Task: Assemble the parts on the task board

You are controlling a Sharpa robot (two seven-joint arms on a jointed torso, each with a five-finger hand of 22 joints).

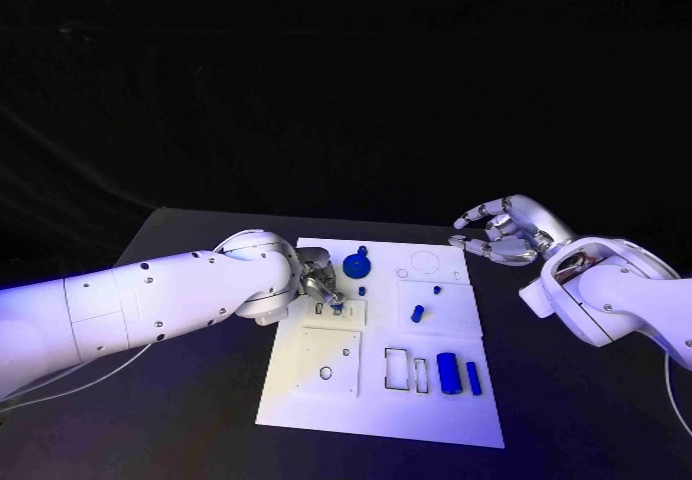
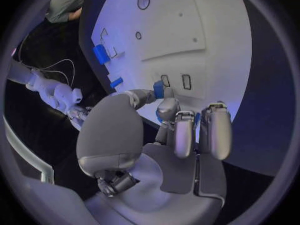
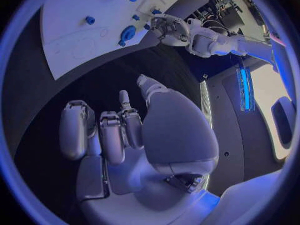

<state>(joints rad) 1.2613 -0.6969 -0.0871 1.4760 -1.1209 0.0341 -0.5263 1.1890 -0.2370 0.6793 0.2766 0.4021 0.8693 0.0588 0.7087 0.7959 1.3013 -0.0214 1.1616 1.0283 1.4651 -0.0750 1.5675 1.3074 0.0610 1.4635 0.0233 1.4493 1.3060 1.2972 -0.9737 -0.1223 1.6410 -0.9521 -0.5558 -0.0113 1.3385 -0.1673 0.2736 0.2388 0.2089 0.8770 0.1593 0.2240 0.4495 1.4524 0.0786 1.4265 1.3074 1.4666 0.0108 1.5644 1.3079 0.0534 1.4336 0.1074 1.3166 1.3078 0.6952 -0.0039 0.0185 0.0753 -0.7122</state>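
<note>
Pinching, seemingly, a small blue part [image 2: 159,89], left hand [image 1: 319,281].

Dim surroundings, bluish light, fisheye-bent edges

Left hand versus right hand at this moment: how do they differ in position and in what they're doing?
The left hand is over the task board, pinching a small blue part at a slot; the right hand hangs off the board's far right corner, over the black table. The left hand's fingers close on the part; the right hand's are loosely curled and hold nothing. Both are silver, on white arms.
</note>
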